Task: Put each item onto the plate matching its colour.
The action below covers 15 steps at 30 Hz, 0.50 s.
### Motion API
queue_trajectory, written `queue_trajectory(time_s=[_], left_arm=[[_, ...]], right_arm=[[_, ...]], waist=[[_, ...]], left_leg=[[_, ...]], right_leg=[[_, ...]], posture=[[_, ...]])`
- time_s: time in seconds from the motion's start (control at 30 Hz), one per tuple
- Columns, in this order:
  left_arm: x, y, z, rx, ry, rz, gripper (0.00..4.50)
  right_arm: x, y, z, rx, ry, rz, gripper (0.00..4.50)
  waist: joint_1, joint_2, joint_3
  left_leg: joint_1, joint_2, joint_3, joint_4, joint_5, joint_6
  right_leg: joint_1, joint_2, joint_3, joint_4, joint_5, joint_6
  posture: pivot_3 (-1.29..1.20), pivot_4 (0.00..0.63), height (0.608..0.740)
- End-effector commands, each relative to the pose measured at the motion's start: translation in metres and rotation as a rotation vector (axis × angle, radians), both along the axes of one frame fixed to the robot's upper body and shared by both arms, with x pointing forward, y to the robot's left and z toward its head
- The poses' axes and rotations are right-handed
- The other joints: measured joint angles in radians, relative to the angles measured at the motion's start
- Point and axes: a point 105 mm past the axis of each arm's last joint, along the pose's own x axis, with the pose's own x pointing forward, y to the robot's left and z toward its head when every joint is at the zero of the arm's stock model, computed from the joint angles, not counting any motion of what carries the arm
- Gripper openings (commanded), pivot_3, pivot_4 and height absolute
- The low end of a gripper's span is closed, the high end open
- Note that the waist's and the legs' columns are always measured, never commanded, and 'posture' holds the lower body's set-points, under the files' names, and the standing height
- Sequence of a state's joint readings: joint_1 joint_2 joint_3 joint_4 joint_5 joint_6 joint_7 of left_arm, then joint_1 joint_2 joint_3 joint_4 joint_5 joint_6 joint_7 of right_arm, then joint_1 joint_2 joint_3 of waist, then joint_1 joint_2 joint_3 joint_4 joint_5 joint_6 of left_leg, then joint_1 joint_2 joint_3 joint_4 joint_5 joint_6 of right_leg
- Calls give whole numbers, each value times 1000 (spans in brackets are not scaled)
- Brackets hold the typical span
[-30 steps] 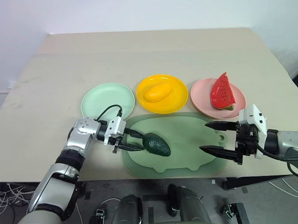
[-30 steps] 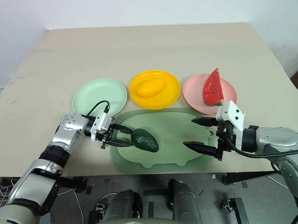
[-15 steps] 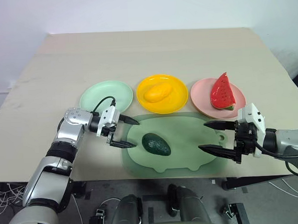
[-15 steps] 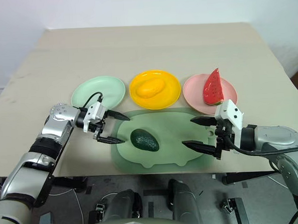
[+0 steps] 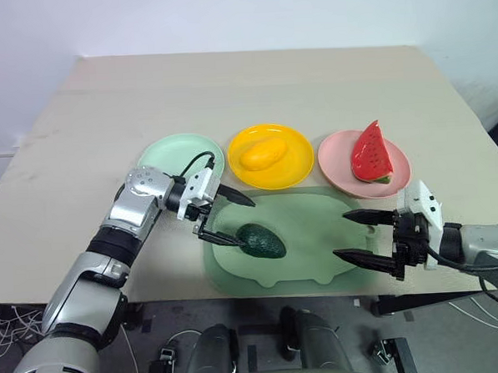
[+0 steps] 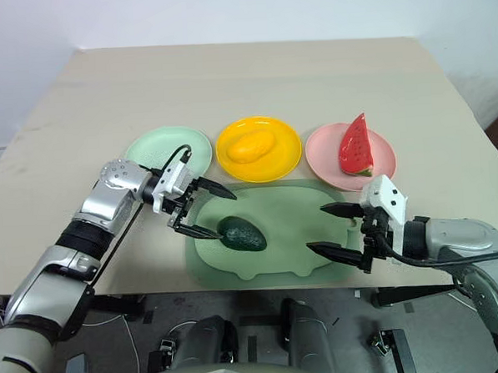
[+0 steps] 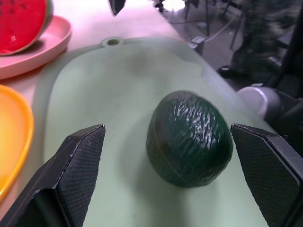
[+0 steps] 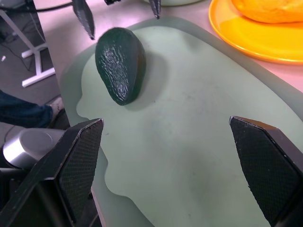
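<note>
A dark green avocado [image 5: 262, 241] lies on the dull-green cutting board [image 5: 305, 221], left of its middle. My left gripper [image 5: 244, 221] is open just left of the avocado, which sits between and a little beyond its fingers [image 7: 71, 175], the nearer one's tip at its left end. The mint green plate [image 5: 165, 153] behind that arm is bare. The yellow mango [image 5: 261, 154] rests on the yellow plate [image 5: 290, 174]. The red watermelon wedge [image 5: 370, 153] stands on the pink plate [image 5: 340, 169]. My right gripper [image 5: 343, 236] is open over the board's right end, holding nothing.
The three plates stand in a row just behind the cutting board, near the table's front edge [image 5: 154, 293]. The beige tabletop [image 5: 244, 86] stretches far behind the plates. Cables and chair legs show on the floor below the front edge.
One second ago my left gripper was closed on the avocado's left end. It opened, drew back to the left, then came back up to the avocado, still open. The avocado stayed put.
</note>
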<state>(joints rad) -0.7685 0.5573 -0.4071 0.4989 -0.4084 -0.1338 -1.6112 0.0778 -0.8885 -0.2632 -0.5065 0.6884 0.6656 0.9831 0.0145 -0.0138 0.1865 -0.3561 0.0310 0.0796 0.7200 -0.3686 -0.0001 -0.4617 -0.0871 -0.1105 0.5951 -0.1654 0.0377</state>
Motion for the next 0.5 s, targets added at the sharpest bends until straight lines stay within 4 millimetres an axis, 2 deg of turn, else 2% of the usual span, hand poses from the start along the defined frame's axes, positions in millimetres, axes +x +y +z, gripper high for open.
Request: queue_trajectory(time_s=[0.03,0.5], left_arm=[[-6,-4,3,-14,-6,-34,4462],[-8,-23,-14,-11,10,-56,4462]], right_arm=[[0,-3,8,-15,-47,2,4500],[0,-2,6,-6,-48,-16,4500]], waist=[[0,0,0],[1,0,0]], left_leg=[[0,0,0,0,0,0],[0,0,0,0,0,0]], right_leg=[[0,0,0,0,0,0],[0,0,0,0,0,0]], posture=[[0,150,733],[0,150,733]])
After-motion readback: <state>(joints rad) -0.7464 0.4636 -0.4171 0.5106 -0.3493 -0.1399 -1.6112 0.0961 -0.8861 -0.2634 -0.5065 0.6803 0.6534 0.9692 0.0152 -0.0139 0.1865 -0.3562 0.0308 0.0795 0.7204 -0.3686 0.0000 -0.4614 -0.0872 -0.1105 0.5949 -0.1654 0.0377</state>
